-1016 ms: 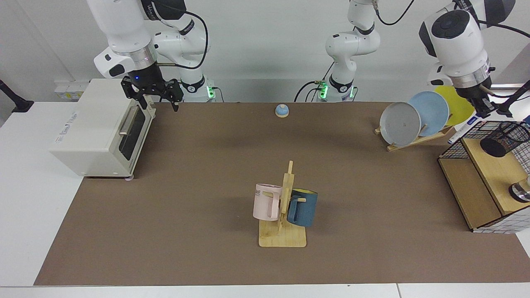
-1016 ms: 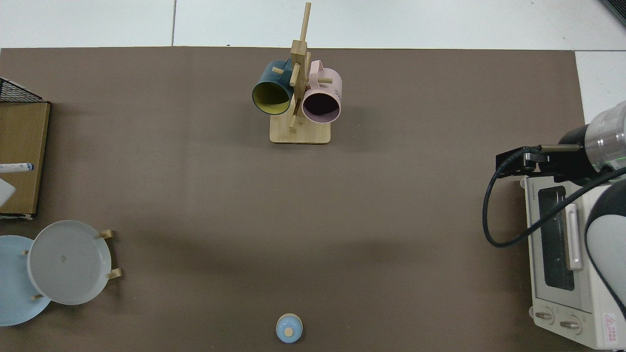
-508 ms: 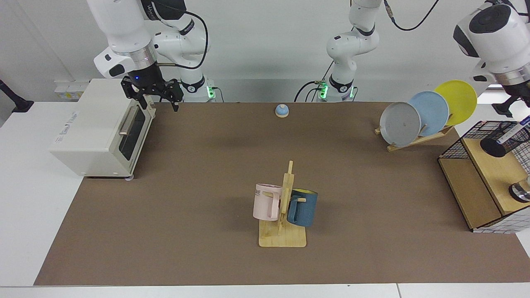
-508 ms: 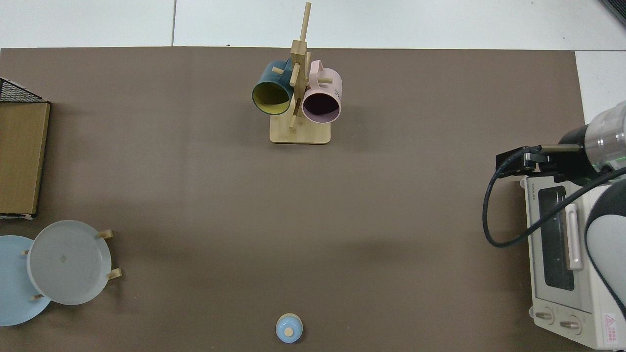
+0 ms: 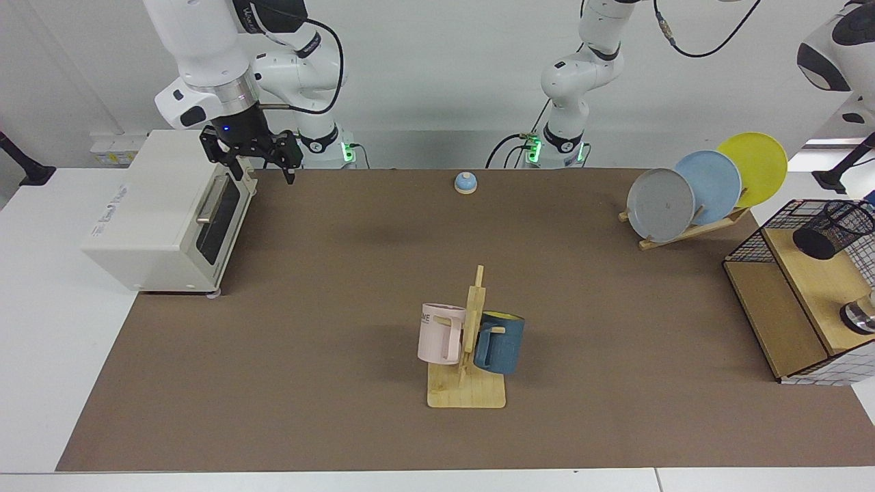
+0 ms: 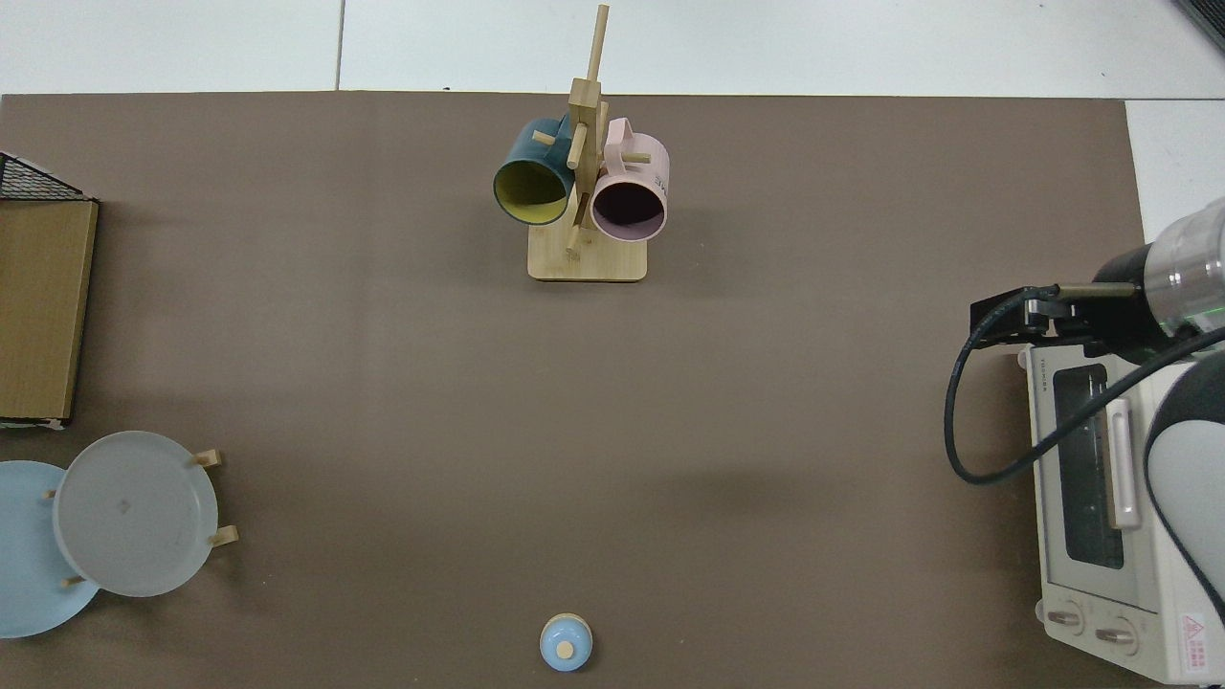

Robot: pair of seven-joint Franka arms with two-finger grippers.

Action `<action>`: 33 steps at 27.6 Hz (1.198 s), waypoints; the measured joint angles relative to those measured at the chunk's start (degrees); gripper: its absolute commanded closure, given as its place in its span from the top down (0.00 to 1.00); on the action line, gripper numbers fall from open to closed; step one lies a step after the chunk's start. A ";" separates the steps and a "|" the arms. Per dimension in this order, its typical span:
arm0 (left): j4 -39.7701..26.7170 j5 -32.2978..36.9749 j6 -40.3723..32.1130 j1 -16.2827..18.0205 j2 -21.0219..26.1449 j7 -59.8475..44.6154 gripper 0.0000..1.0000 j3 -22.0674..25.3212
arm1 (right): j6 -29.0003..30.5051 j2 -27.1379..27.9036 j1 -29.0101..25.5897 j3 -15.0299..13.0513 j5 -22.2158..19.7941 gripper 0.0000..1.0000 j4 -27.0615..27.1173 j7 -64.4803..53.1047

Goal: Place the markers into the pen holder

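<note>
At the upper left, my right gripper [image 5: 264, 169] waits by the toaster oven [image 5: 157, 212], jaws apart and empty, unchanged. At the far right, the pen holder [image 5: 835, 229] no longer shows the marker across its mouth. Only a blue sliver [image 5: 870, 199] shows at the frame edge above its rim, possibly the cap. The left arm [image 5: 837, 34] has climbed to the upper right corner, so I cannot see its gripper or jaws. I judge the drop not yet done.

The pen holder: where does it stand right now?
In the facing view, the pen holder sits at the far right, on the wooden shelf inside the wire basket.
</note>
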 measured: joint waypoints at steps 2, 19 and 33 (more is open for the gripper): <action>0.09 -0.01 1.23 1.21 0.14 1.71 0.00 -0.02 | 0.00 0.00 0.00 0.00 0.00 1.00 0.00 0.00; -1.31 -1.38 2.77 2.73 1.50 5.21 0.00 -0.34 | 0.00 0.00 0.00 0.00 0.00 1.00 0.00 0.00; -4.93 -1.37 5.55 3.47 1.90 5.21 0.00 -0.23 | 0.00 0.00 0.00 0.00 0.00 1.00 -0.01 0.00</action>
